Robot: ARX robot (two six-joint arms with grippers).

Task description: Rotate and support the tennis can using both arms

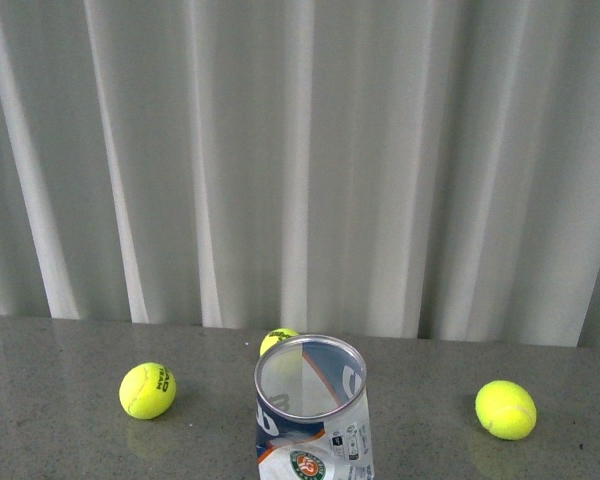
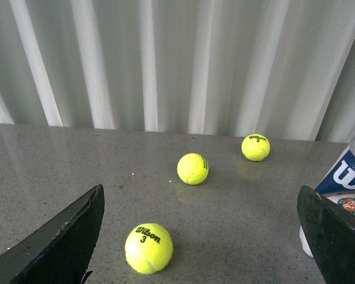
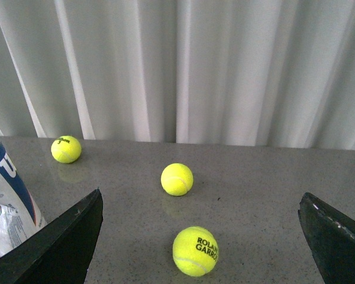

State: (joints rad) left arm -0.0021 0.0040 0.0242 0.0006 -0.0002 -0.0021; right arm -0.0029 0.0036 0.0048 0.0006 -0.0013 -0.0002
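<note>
The tennis can [image 1: 313,420] stands upright and open-topped on the grey table at the front middle, with its silver rim, navy Wilson label and round red-green emblem showing. It also shows at the edge of the left wrist view [image 2: 349,177] and of the right wrist view [image 3: 6,195]. Neither arm shows in the front view. My left gripper [image 2: 204,242] is open and empty, its fingers [image 2: 59,242] wide apart, with the can just beyond one finger. My right gripper [image 3: 201,242] is open and empty, with the can beside one finger.
Yellow tennis balls lie on the grey table [image 1: 60,360]: one left of the can [image 1: 147,390], one behind it [image 1: 278,342], one to the right [image 1: 505,409]. A ball lies between the left fingers [image 2: 148,248] and one between the right fingers [image 3: 195,251]. A white curtain hangs behind.
</note>
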